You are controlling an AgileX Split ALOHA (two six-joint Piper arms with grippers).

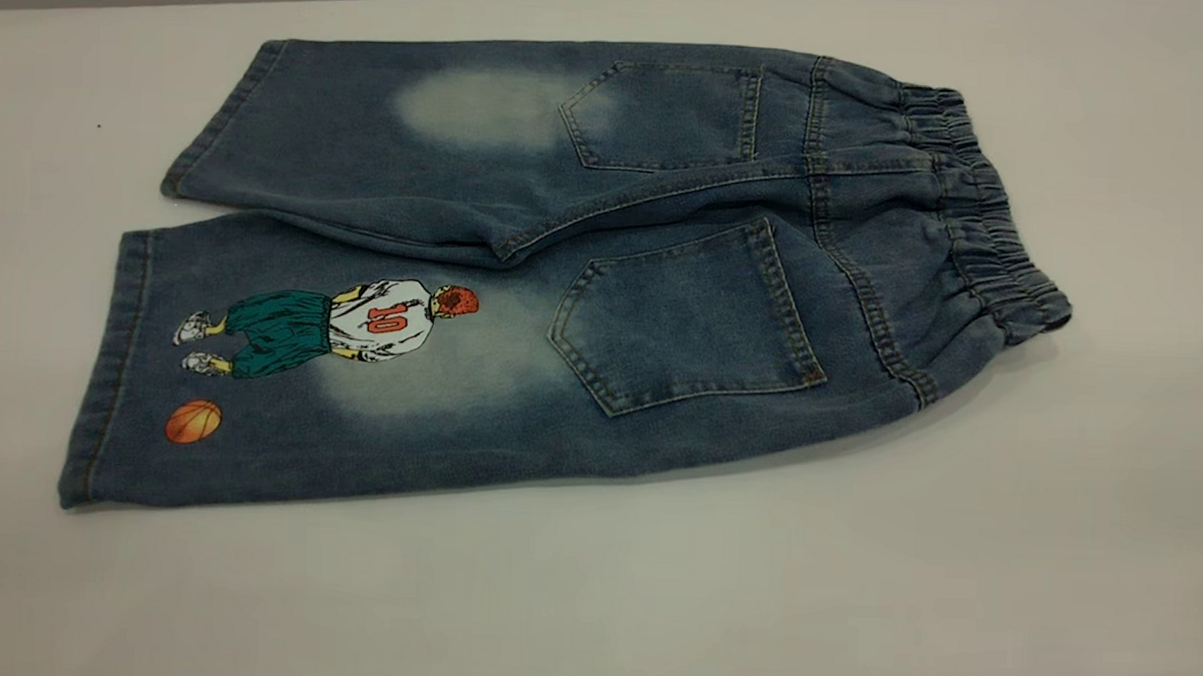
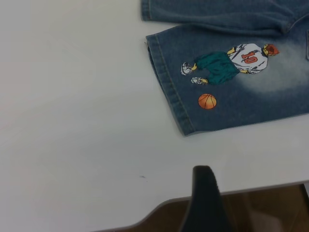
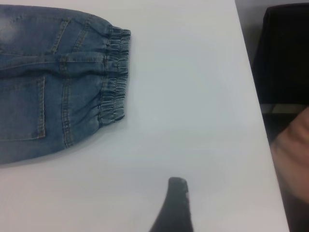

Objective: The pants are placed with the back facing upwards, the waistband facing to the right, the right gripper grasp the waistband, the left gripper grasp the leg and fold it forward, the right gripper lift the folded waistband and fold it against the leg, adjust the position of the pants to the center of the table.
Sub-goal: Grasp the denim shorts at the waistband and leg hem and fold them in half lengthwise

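Exterior view: denim pants (image 1: pixel 584 277) lie flat across the white table (image 1: pixel 1055 544), back pockets up, waistband (image 1: pixel 976 206) at right; neither of my arms appears.

Left wrist view: my left gripper (image 2: pixel 205 198) hangs over the table edge, its spread unclear, with the printed leg (image 2: pixel 231 77) at upper right.

Right wrist view: my right gripper (image 3: pixel 175 205) is low in frame, its spread unclear, apart from the waistband at upper left.

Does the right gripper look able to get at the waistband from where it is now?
Probably yes. The waistband lies flat and uncovered, with only bare table between it and the right gripper, which sits back near the table's edge.
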